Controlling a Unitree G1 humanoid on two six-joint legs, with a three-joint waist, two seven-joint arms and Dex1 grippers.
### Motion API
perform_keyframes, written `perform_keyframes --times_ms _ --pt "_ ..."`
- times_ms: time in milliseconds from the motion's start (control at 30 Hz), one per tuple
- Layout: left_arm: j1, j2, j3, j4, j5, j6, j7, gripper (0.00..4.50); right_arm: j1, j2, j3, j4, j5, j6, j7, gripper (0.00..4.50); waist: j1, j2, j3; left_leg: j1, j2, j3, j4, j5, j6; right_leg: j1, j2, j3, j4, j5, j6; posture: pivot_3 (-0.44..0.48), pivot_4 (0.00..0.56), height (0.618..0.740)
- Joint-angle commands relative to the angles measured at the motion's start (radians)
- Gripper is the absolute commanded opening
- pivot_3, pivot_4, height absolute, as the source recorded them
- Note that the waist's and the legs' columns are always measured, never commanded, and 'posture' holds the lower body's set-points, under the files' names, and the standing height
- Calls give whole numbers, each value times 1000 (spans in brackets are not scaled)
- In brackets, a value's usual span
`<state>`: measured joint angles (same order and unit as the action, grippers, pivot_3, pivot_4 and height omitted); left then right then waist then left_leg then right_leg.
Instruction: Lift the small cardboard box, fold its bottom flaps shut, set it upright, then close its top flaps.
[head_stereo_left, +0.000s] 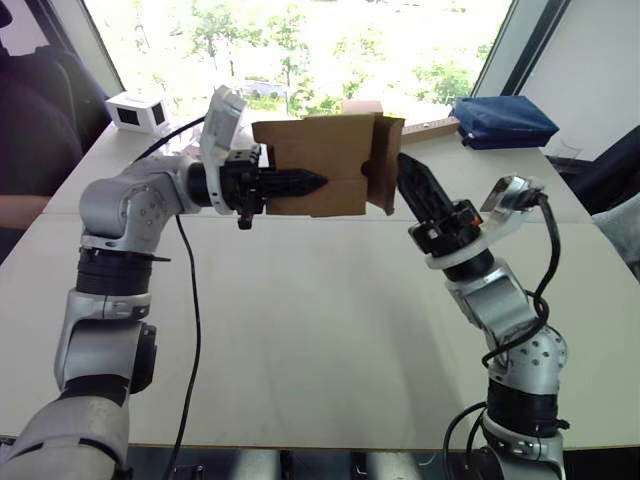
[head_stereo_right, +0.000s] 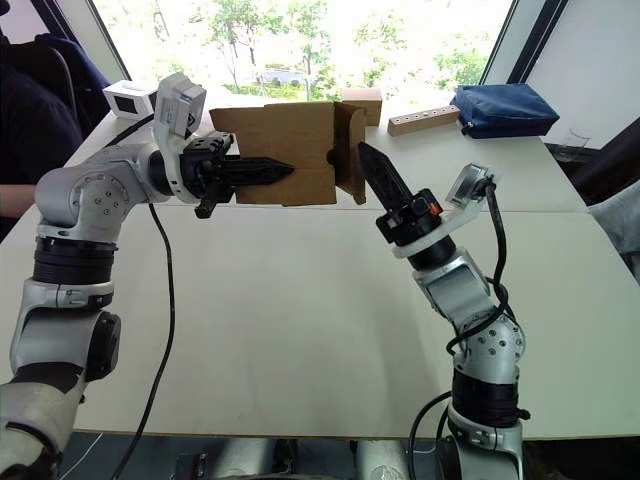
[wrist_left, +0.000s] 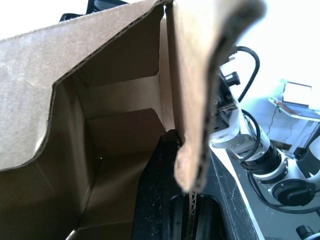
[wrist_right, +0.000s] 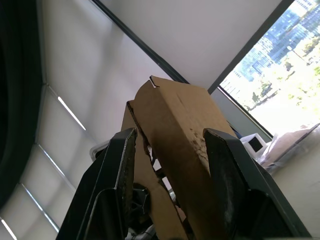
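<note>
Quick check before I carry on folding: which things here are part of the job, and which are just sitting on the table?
Part of the job:
- cardboard box, held off the table
- left end effector, shut on the box wall
- right end effector, open beside a flap

Just lying about:
- blue pouch
- long wooden block
- white device
- small cube box
</note>
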<state>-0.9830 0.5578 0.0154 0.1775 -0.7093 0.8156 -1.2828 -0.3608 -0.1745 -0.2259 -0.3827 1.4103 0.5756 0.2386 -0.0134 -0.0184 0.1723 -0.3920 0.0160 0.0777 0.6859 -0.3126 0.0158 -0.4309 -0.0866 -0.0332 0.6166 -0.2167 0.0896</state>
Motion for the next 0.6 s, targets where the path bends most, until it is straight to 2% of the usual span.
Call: perform_keyframes --times_ms 33,133,233,500,600 --pt "-26 1 24 -22 -16 -11 -4 0 -25 22 -7 -10 14 -27 -18 2195 0 0 0 0 0 0 0 0 0 0 0 0 0 0 0 0 150 740" --pt "-26 1 26 -24 -18 -8 -2 0 -28 32 -2 -9 11 -36 -27 2195 0 0 0 0 0 0 0 0 0 0 0 0 0 0 0 0 150 740" --pt "-25 2 26 -26 -20 -5 -2 0 -22 39 11 -19 10 -32 -23 1549 0 0 0 0 0 0 0 0 0 0 0 0 0 0 0 0 150 740" --pt "-27 0 27 -23 -21 -3 1 0 -23 38 30 -14 -30 -33 -23 1549 0 0 0 0 0 0 0 0 0 0 0 0 0 0 0 0 150 740" --pt "-25 1 27 -23 -21 -3 2 0 -25 42 33 -12 -40 -36 -20 914 0 0 0 0 0 0 0 0 0 0 0 0 0 0 0 0 150 740"
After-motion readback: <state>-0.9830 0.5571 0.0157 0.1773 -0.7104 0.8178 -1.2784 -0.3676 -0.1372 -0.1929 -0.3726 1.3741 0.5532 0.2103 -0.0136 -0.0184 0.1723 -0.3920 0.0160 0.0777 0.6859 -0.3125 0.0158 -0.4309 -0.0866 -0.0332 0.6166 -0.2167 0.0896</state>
